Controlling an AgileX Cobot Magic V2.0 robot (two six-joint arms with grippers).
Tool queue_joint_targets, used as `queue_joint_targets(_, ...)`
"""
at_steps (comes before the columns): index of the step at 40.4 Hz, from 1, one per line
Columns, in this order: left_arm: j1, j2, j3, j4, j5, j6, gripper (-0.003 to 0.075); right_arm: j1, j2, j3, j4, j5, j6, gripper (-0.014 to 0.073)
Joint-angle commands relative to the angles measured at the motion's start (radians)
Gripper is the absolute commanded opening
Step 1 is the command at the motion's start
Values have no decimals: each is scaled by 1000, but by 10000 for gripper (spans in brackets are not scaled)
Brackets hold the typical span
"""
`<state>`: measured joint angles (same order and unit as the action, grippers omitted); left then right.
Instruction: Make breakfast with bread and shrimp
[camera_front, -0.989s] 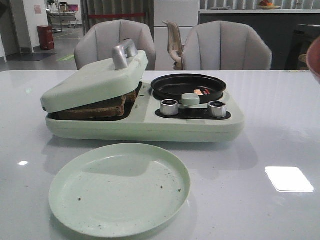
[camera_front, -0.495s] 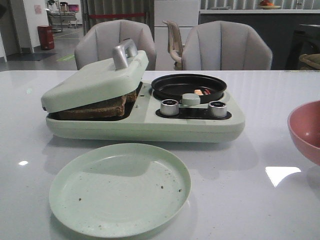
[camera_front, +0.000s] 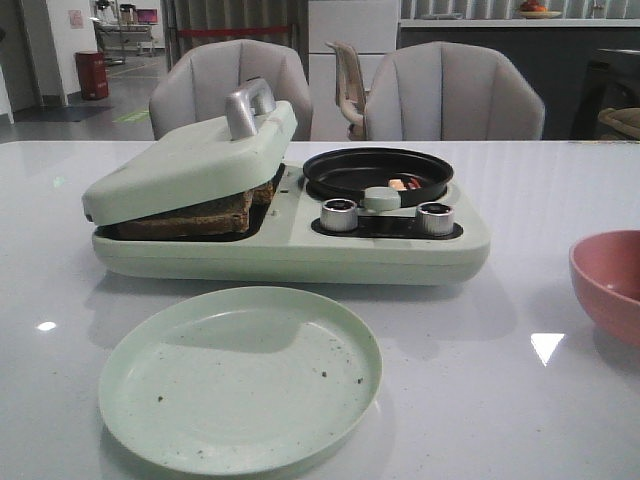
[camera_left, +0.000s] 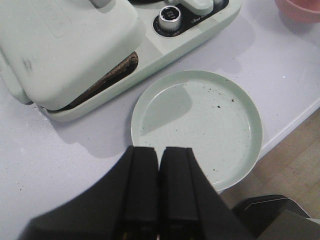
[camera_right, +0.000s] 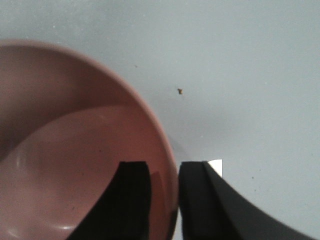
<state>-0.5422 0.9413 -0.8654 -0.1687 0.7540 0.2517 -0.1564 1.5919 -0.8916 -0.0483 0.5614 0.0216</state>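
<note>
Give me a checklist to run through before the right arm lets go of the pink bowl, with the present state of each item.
1. Pink bowl down on the table: cannot tell, contact not visible.
2. Right gripper astride the bowl rim, one finger inside, one outside: ok.
3. Bowl emptied: ok, nothing visible inside in the right wrist view.
4. Shrimp in the black pan: ok.
5. Bread under the tilted lid: ok, lid not fully down.
6. Left gripper shut, empty, above the near edge of the green plate: ok.
</note>
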Motion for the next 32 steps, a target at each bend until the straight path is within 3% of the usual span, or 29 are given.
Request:
queue_joint_targets(1,-5,-14,-26,-17,-54,-5,100,-5,-41,-30,-5,-37,-5,406)
queue_joint_targets(13,-5,-14,-26,-17,-51,-5,100,30,-208,-36,0,-34,-5,412)
queue_joint_targets(27,-5,-14,-26,-17,-51,-5,100,251,-515,-27,4,72,-6,412)
queue_joint_targets(32,-5,-14,-26,-17,-51,-5,100,282,-602,9,32,101,-6,412)
